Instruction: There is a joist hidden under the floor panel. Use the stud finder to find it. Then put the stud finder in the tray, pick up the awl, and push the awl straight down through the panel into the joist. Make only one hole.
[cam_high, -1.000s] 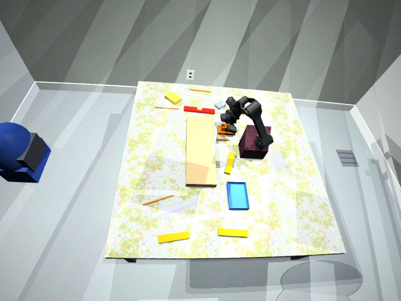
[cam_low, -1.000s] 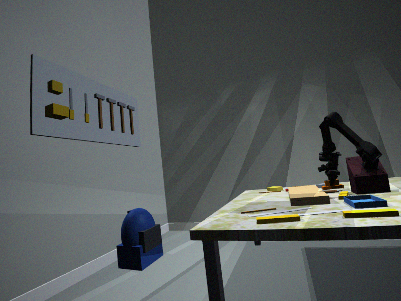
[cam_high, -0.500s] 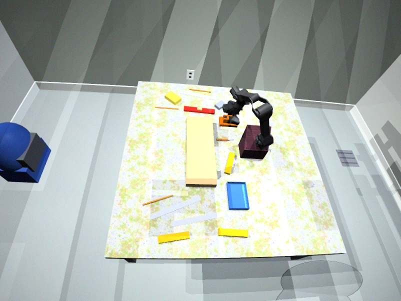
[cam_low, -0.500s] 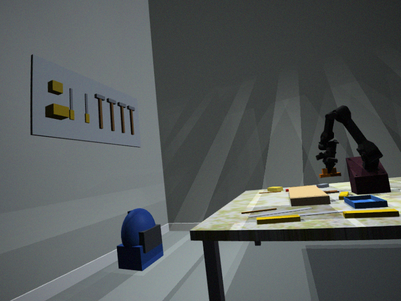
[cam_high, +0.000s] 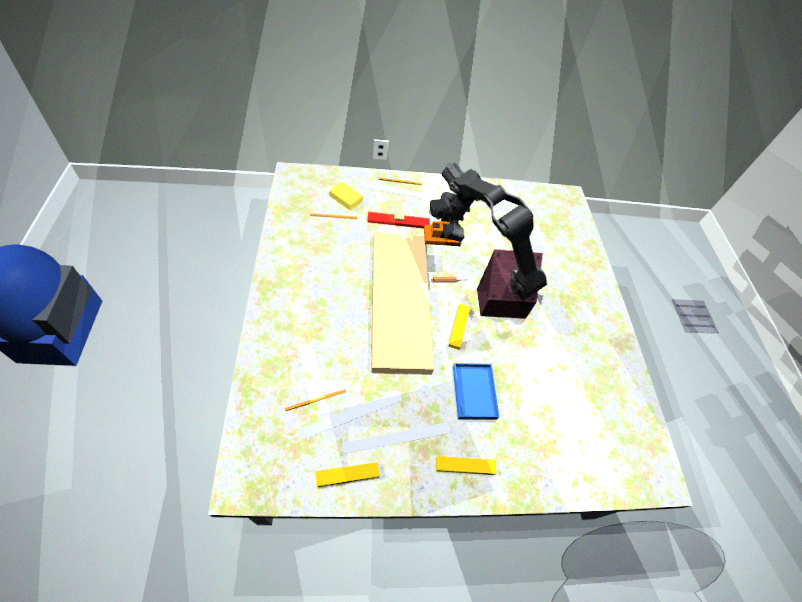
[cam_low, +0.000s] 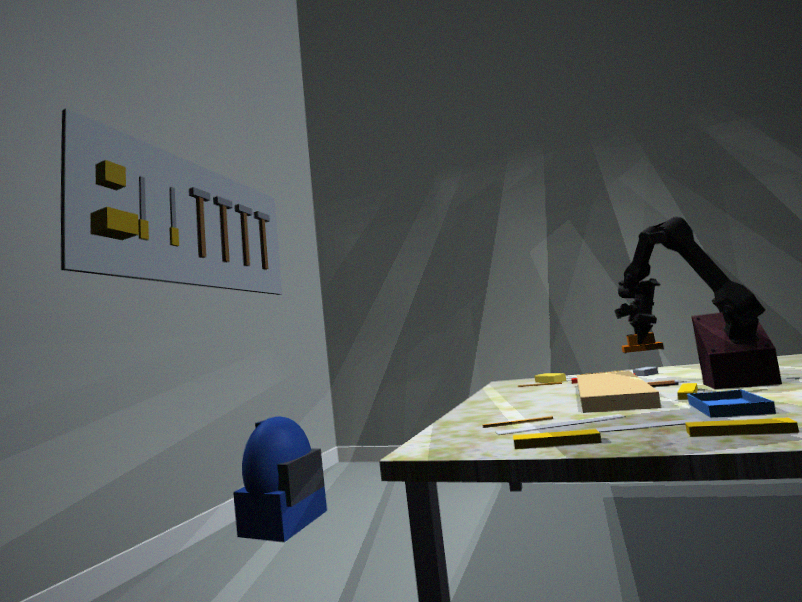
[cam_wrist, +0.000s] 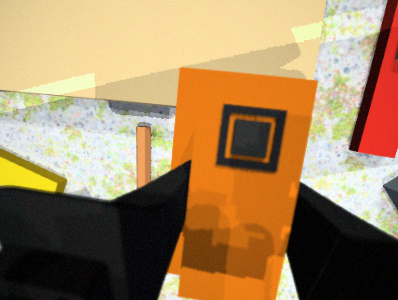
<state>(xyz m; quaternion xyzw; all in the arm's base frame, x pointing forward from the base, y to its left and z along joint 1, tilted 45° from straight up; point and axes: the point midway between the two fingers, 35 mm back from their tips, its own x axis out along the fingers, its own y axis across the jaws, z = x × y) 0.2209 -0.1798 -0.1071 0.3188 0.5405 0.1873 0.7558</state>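
My gripper (cam_high: 452, 231) (cam_low: 641, 335) (cam_wrist: 234, 173) is shut on the orange stud finder (cam_high: 442, 242) (cam_low: 641, 346) (cam_wrist: 240, 90), one finger at each side. Its dark square window faces up. The stud finder hangs in the air above the table, near the far right corner of the floor panel (cam_high: 401, 304) (cam_low: 615, 388) (cam_wrist: 150, 40). The pale panel lies flat; the joist is hidden. The awl (cam_high: 445, 279) (cam_wrist: 143, 155), with an orange-brown handle, lies beside the panel's right edge in the top view. The blue tray (cam_high: 476, 392) (cam_low: 732, 409) holds nothing.
A red level (cam_high: 382, 218) (cam_wrist: 380, 110) lies beyond the panel's far end. A yellow bar (cam_high: 459, 325) (cam_wrist: 25, 175) lies between panel and tray. A grey block (cam_low: 645, 371) is behind the panel. The arm's dark red base (cam_high: 490, 291) stands right of the awl.
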